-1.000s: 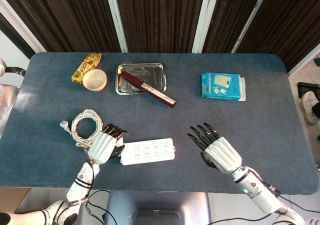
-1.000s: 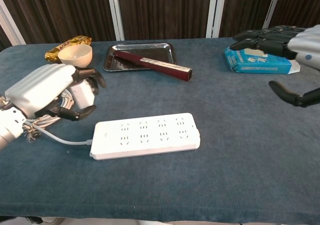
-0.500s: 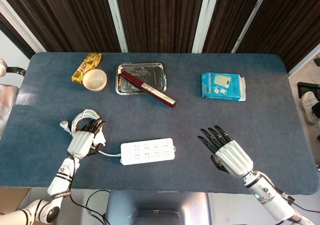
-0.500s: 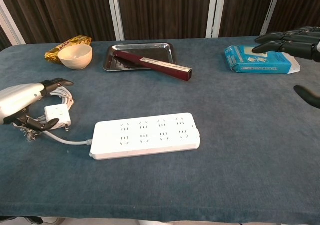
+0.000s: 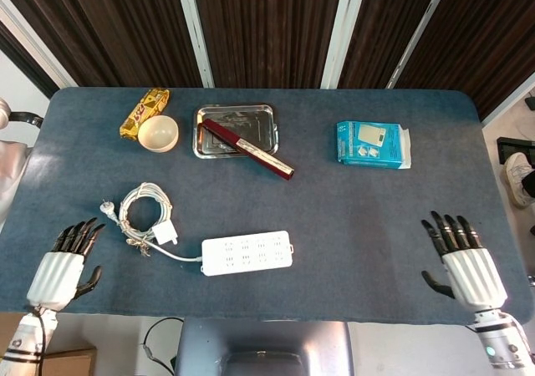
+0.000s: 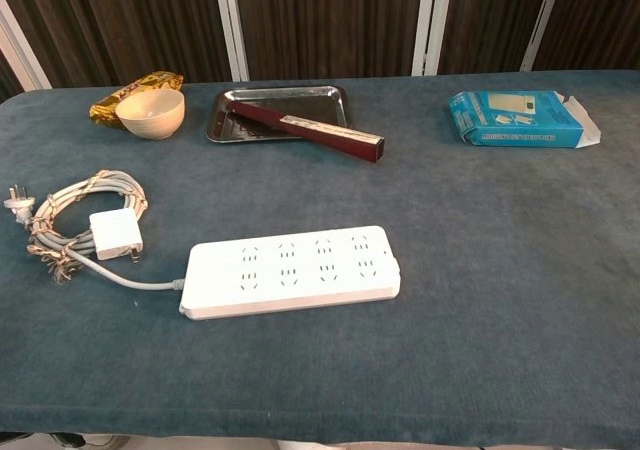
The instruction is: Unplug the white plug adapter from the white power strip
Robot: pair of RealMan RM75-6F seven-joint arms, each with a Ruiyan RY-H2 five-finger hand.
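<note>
The white power strip (image 5: 247, 252) (image 6: 291, 269) lies flat near the table's front, its sockets bare. The white plug adapter (image 5: 165, 232) (image 6: 115, 234) lies on the cloth to the strip's left, beside the coiled white cable (image 5: 142, 211) (image 6: 75, 210), apart from the strip. My left hand (image 5: 63, 263) is at the front left corner, fingers spread, holding nothing. My right hand (image 5: 465, 263) is at the front right edge, fingers spread, empty. Neither hand shows in the chest view.
At the back stand a beige bowl (image 5: 158, 133) (image 6: 150, 113), a yellow snack packet (image 5: 144, 112), a metal tray (image 5: 261, 114) with a dark red stick (image 5: 248, 148) across it, and a blue box (image 5: 372, 144) (image 6: 520, 119).
My left hand let go of the adapter beside the cable coil and drew back to the front left corner. My right hand pulled away to the front right edge.
</note>
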